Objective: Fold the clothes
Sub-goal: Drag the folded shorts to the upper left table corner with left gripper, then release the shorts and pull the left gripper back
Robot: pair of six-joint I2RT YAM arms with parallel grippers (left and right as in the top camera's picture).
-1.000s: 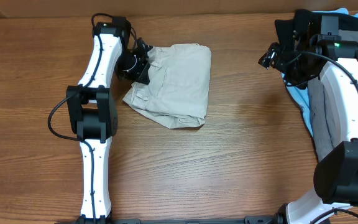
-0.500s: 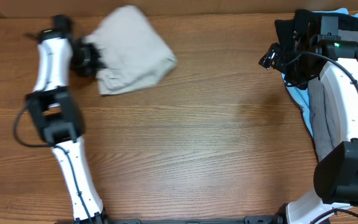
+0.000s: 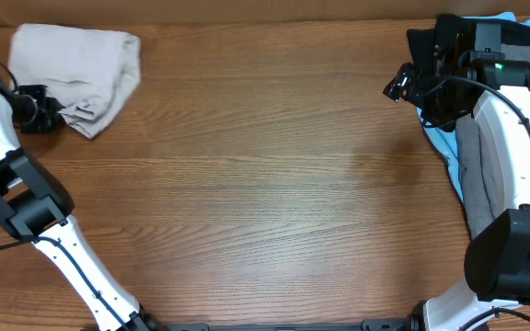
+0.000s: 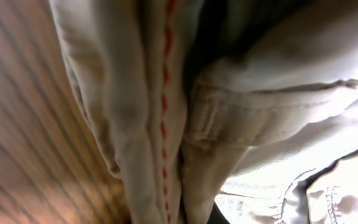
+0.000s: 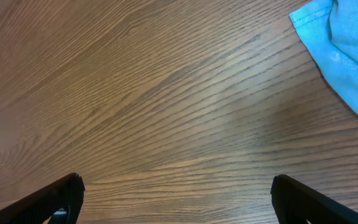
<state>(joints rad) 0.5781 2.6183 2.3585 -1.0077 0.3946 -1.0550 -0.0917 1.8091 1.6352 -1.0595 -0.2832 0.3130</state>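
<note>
Left wrist shows mostly bunched shorts (image 4: 241, 106), hiding the left gripper (image 3: 55, 114).

Khaki garment (image 4: 260, 74) fills the frame fm 12 round to 6 o'clock, bunched in vertical folds, v. close to lens. Red dashed stitching (image 4: 164, 99) runs top to bottom just L of ctr. Thick hemmed seam (image 4: 272, 115) twd 3 o'clock. Wood-grain bench (image 4: 23, 143) at 9 o'clock, blurred.
</note>
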